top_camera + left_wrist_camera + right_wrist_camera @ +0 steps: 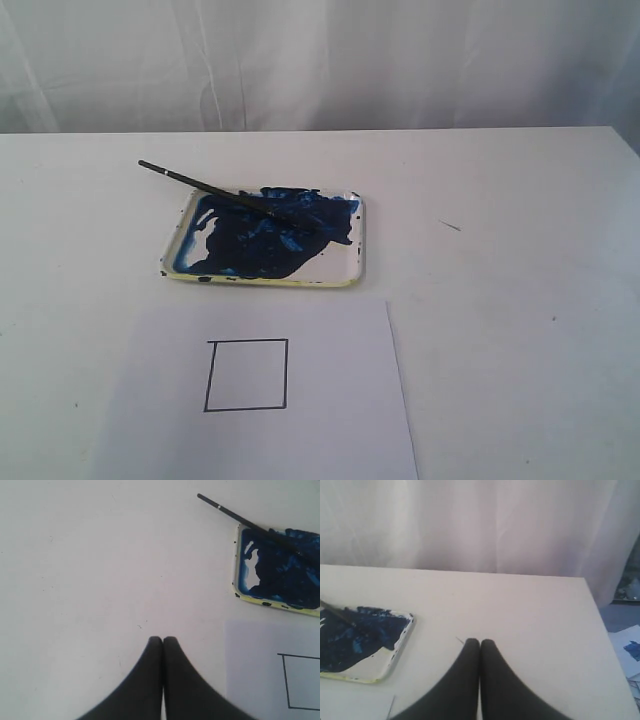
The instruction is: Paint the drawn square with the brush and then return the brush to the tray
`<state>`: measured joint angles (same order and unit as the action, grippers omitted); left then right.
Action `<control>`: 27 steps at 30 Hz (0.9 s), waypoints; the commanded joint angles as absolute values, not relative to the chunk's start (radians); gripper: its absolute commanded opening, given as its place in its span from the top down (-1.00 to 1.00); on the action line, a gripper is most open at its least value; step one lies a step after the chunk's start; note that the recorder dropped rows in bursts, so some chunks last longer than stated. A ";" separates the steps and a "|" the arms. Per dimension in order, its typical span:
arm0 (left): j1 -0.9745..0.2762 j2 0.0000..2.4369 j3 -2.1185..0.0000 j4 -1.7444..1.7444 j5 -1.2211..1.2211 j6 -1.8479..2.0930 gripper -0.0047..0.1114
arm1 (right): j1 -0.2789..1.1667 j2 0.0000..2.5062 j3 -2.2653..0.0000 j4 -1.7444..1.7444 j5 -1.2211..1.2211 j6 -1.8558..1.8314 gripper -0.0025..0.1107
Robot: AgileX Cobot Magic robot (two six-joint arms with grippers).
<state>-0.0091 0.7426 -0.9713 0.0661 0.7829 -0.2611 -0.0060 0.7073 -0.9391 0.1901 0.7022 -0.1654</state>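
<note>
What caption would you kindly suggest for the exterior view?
Brush resting on the blue-smeared tray; the drawn square on the paper sheet is unpainted.

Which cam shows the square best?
Exterior view: the whole square shows, all four sides, inside white. Left wrist view catches only part of the square, cut by the frame edge. Right wrist view does not show it.

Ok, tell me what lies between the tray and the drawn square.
Nothing stands there. In the exterior view, only a bare strip of table and the blank margin of the paper sheet separate the tray from the drawn square.
</note>
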 commanded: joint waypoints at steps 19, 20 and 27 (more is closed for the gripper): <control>-0.012 1.275 -1.262 -0.026 0.819 -0.072 0.92 | 0.222 1.328 -1.063 0.504 0.858 -0.895 0.96; -0.012 1.299 -1.277 -0.026 0.824 -0.072 0.92 | 0.229 1.345 -1.063 0.504 0.856 -0.897 0.96; -0.012 1.459 -1.372 -0.034 0.824 -0.020 0.92 | 0.262 1.479 -1.077 0.532 0.876 -1.185 0.96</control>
